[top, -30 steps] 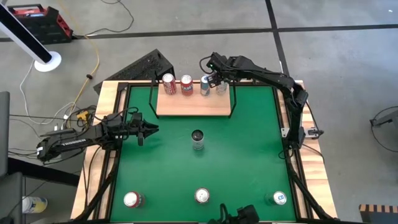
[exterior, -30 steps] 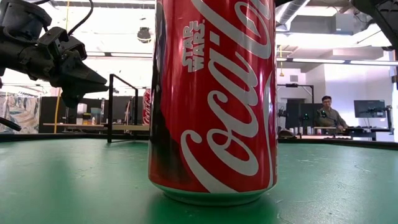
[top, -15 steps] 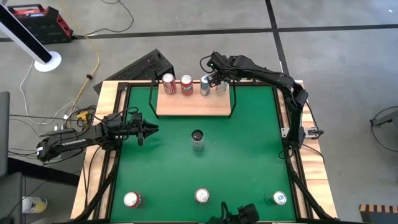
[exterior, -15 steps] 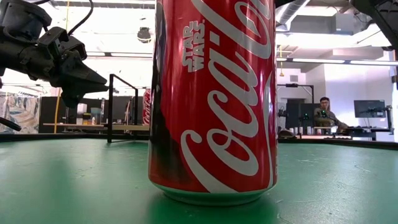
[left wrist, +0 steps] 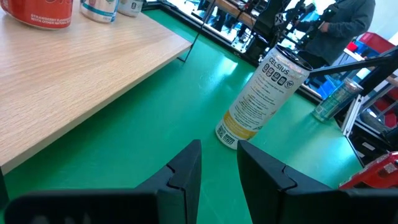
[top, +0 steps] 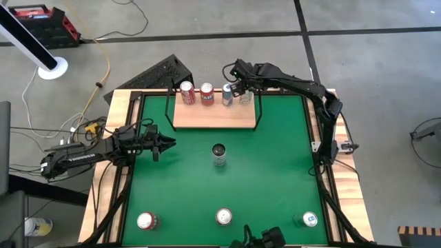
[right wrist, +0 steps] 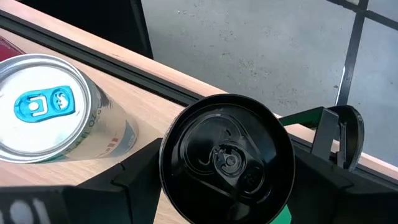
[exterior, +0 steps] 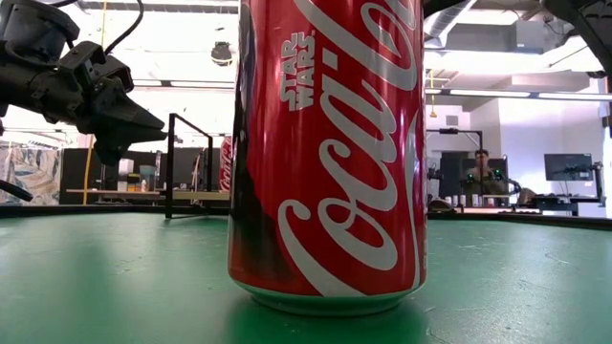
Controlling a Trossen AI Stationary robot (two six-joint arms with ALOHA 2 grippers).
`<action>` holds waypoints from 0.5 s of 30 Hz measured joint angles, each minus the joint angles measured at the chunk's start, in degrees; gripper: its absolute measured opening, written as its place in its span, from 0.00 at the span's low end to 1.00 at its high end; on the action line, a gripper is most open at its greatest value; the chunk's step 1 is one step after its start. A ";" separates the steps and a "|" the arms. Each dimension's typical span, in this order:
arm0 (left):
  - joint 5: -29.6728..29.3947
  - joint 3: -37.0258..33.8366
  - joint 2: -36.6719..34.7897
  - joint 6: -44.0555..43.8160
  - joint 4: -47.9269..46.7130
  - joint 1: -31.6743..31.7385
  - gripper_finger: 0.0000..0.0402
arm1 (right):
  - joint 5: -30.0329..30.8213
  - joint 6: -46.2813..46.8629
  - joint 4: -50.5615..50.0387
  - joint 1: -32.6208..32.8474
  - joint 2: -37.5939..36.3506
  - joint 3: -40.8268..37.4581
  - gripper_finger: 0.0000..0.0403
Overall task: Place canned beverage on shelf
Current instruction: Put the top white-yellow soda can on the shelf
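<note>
where the shelf (top: 215, 117) stands at the table's far edge, right gripper (top: 243, 91) clamps a black-topped can (right wrist: 227, 158) on its far right end; left gripper (top: 167, 144), fingers slightly apart, waits left.

You can read "Coca-Cola" in white script on the big red can (exterior: 327, 153) close to the low camera, with "STAR WARS" printed near its top. In the left wrist view, the pale can (left wrist: 261, 98) on the green table reads "CELSIUS". The red can (left wrist: 38, 10) on the shelf (left wrist: 74, 68) shows "STRAWBERRY" in small white print
</note>
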 joint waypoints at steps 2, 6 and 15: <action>-0.01 0.00 0.00 -0.01 0.00 0.00 0.22 | 0.04 -0.07 0.57 0.52 0.02 -0.09 0.72; -0.02 0.00 0.00 0.01 0.00 0.01 0.22 | -0.13 -0.23 0.92 0.65 -0.02 -0.13 0.72; -0.02 0.00 0.00 -0.01 0.00 -0.01 0.22 | -2.86 -0.22 -0.86 0.72 0.15 -0.42 0.96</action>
